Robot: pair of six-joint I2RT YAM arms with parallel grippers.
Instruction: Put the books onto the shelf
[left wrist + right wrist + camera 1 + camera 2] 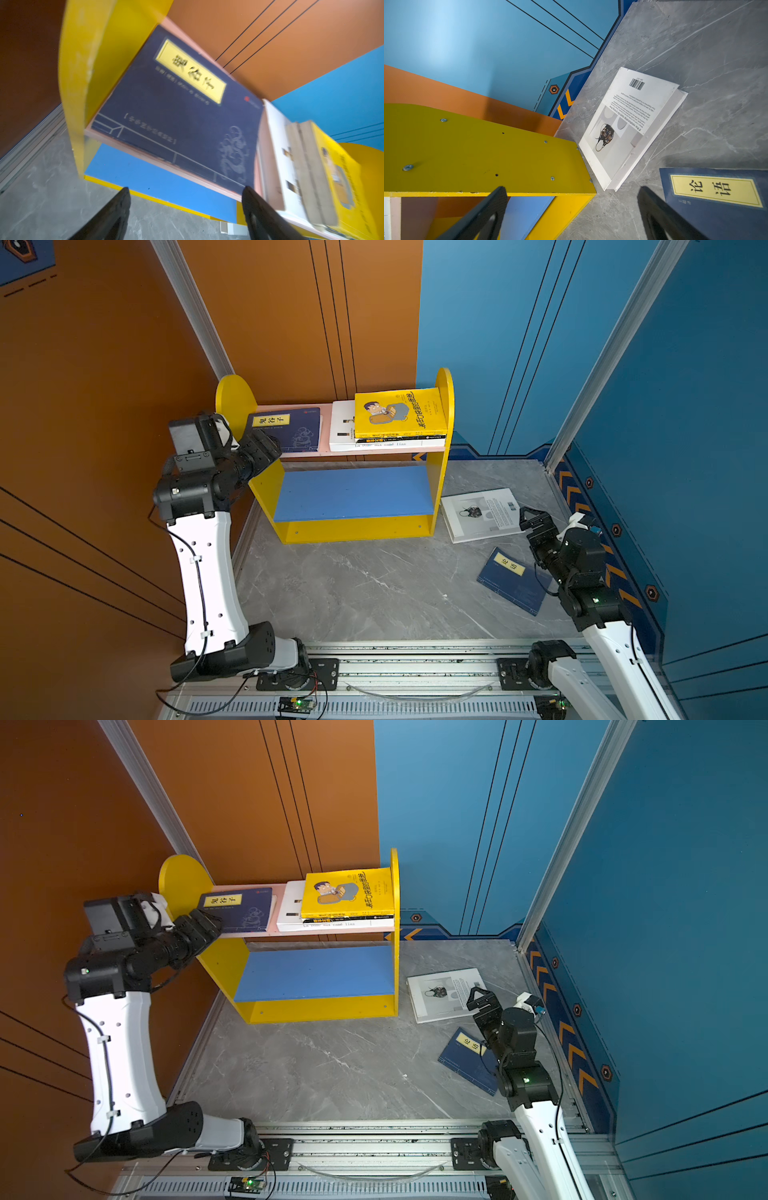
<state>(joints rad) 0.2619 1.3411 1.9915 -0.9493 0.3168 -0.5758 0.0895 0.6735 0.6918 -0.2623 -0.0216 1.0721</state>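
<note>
The shelf (357, 529) stands at the back of the table, against the wall. On its pink upper board lies a navy yellow-labelled book (291, 429) (182, 116). Beside it is a stack: a white book (343, 423), a black one (399, 439), and a yellow cartoon-man book (399, 412) on top. My left gripper (268, 441) (186, 189) is open at the navy book's front left corner, holding nothing. A white/grey book (482, 514) (629, 124) and a second navy book (513, 583) (716, 203) lie flat on the table, right of the shelf. My right gripper (530, 516) (573, 189) hovers open between them.
The blue lower board (353, 493) holds no books. The grey marble table (374, 585) is bounded by an orange wall on the left, blue walls behind and to the right, and the arms' aluminium rail (415, 659) in front.
</note>
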